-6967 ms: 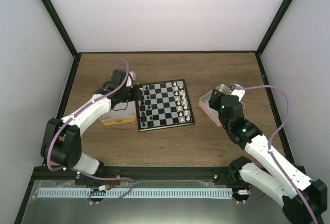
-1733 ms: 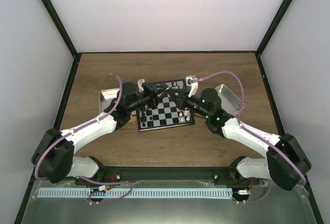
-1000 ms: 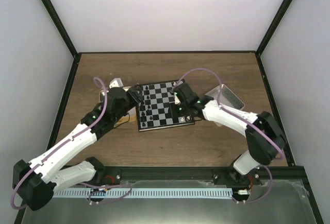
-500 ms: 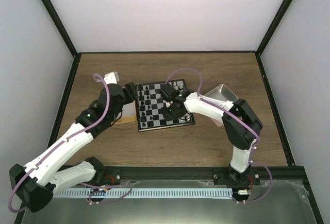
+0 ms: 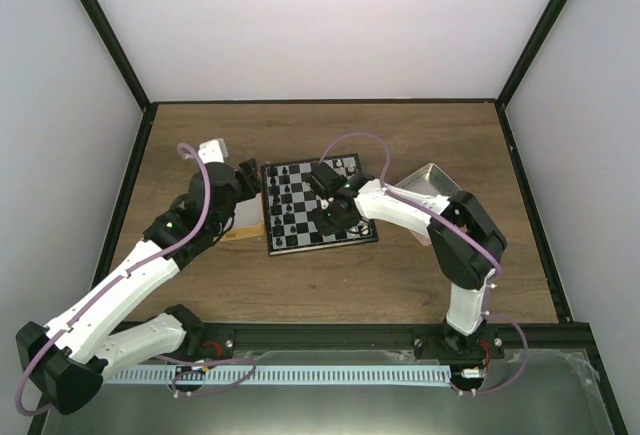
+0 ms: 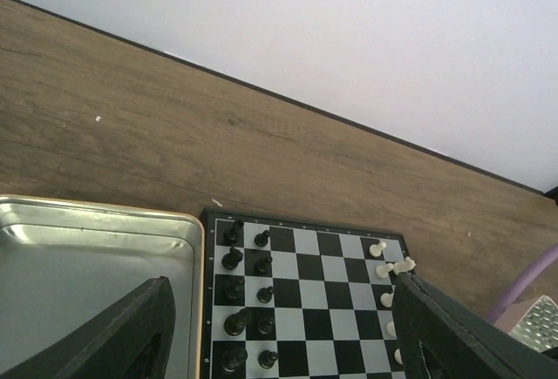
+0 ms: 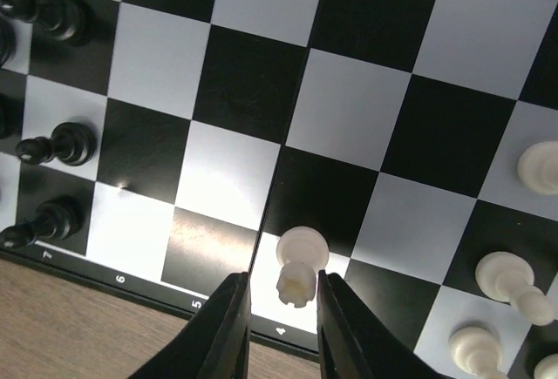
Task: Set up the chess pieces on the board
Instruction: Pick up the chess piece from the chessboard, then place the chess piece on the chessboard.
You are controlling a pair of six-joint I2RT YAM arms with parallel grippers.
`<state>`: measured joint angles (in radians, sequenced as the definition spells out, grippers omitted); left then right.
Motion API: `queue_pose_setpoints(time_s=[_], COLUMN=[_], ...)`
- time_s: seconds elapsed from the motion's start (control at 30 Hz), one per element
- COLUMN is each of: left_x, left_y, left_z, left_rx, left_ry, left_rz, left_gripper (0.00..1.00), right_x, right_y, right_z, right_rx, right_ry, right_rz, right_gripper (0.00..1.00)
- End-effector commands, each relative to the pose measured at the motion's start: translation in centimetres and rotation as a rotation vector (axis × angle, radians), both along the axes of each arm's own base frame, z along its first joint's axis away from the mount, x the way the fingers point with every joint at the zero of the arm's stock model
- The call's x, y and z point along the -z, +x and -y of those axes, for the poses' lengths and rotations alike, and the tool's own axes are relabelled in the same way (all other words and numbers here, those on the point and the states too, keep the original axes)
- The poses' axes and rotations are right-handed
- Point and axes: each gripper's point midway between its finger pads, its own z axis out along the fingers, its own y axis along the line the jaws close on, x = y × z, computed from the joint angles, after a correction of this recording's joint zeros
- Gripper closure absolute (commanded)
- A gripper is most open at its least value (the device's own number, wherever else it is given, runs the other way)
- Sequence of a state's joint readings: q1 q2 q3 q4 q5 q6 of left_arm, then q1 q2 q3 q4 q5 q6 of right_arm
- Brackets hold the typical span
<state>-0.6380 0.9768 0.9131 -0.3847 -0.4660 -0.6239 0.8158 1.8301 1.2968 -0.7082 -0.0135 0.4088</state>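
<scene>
The board [image 5: 318,205] lies mid-table, with black chess pieces [image 6: 235,261] in its left columns and white chess pieces [image 6: 384,266] along its right side. My right gripper [image 5: 328,217] is low over the board's near edge. In the right wrist view its fingers [image 7: 235,327] stand slightly apart around a white rook-like piece [image 7: 296,266] on an edge square, with a gap showing on the left side. My left gripper [image 6: 288,353] hangs wide open and empty over the seam between the board's left edge and the tray.
A metal tray [image 6: 87,257] lies against the board's left edge, under my left arm [image 5: 190,225]. A second, silvery tray [image 5: 430,180] sits right of the board. More white pieces [image 7: 506,279] stand close to the right of my right gripper, and black pawns [image 7: 57,144] to its left.
My right gripper slid left over the board's near side and parted its jaws around the white piece. The left arm drew back left off the board and opened wider.
</scene>
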Motion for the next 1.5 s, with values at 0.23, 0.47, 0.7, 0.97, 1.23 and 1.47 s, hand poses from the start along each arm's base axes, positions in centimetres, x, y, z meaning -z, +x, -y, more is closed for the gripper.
queue_pose_setpoints(time_s=[0.23,0.47,0.7,0.97,1.23,1.47], left_x=[-0.3,-0.1,0.3,1.0,1.9,2.7], left_y=[0.1,0.2,0.4,0.6,0.9,1.0], left_z=[-0.3,-0.4,-0.3,0.1,0.8,1.4], left_rx=[-0.007,-0.01,-0.005,0.009,0.037,0.056], left_ry=[-0.005,0.0,0.007,0.01,0.005,-0.005], left_rz=[0.004,-0.001,-0.013,-0.037,-0.066,-0.092], left_gripper=[0.29,0.29,0.3,0.29,0.29,0.29], right_x=[0.4,-3.3,-7.3,-9.1,-6.7,-4.9], right_y=[1.2,3.7,8.9,15.6,19.6,21.8], right_z=[-0.3,-0.9,0.1,3.8,6.1,6.4], right_rx=[0.021,0.055,0.115,0.203,0.242,0.254], right_ry=[-0.025,0.021,0.083,0.087,0.052,0.028], right_rz=[0.053,0.181,0.26,0.316,0.292,0.275], right_gripper=[0.86,0.94,0.94,0.94,0.94,0.94])
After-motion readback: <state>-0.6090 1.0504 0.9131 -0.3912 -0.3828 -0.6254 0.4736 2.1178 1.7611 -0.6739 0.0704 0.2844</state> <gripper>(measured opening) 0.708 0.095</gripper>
